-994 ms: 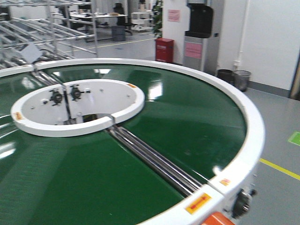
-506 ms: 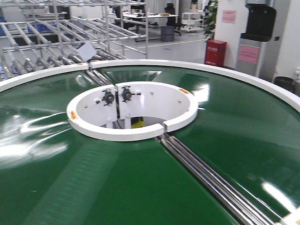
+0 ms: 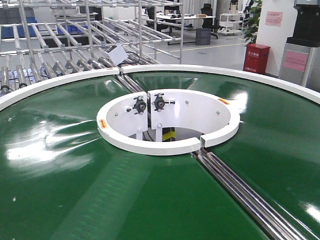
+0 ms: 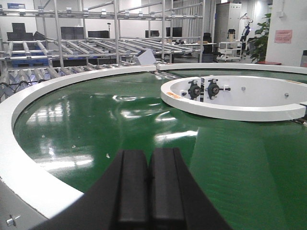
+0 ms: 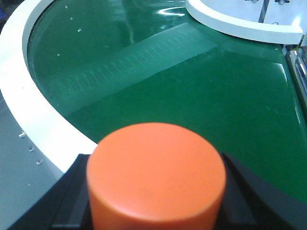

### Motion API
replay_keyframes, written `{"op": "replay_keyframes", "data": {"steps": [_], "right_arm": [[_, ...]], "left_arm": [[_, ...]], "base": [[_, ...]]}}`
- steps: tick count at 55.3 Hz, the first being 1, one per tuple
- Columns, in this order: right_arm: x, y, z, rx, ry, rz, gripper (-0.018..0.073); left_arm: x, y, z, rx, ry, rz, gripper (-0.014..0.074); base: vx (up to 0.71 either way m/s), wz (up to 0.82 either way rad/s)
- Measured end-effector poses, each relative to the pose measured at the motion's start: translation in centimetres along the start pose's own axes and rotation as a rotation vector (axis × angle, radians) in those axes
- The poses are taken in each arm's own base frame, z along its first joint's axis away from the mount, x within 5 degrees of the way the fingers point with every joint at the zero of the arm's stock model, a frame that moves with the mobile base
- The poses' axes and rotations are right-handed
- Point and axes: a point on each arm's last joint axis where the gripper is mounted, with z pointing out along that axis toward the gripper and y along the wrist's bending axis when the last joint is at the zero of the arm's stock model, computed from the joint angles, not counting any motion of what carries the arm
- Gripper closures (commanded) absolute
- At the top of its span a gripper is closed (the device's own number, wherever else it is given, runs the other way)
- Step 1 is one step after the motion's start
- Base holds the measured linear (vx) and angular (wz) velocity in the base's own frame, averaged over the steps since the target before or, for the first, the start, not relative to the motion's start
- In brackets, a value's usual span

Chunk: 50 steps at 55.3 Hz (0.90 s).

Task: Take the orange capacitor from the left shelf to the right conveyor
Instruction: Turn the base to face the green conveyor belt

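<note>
The orange capacitor (image 5: 156,175), a smooth orange cylinder, fills the bottom of the right wrist view, held between my right gripper's black fingers (image 5: 242,191). My right gripper (image 5: 156,201) is shut on it, above the white outer rim (image 5: 29,115) of the round conveyor, at the edge of the green belt (image 5: 192,91). My left gripper (image 4: 149,179) is shut and empty, its two pads pressed together, above the green belt (image 4: 120,124) near its white rim (image 4: 19,167). Neither gripper shows in the front view.
The green conveyor belt (image 3: 75,170) rings a white inner hub (image 3: 167,122). A metal seam rail (image 3: 240,190) runs from the hub to the lower right. Roller shelving racks (image 3: 65,45) stand behind the conveyor at left. A red box (image 3: 256,57) stands on the far right floor.
The front view has swung to the left: the hub has shifted to the right in the frame, more of the racks has come into view, and the orange capacitor at the bottom edge has left the frame.
</note>
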Motion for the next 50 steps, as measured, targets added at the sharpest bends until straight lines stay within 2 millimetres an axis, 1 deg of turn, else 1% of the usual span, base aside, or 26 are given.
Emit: {"op": "replay_keyframes", "data": {"steps": [50], "right_arm": [[-0.01,0.0,0.0,0.0,-0.001,0.0,0.0242]], "left_arm": [[0.0,0.0,0.0,0.0,0.0,0.0,0.0603]], "base": [[0.01,0.02]]}}
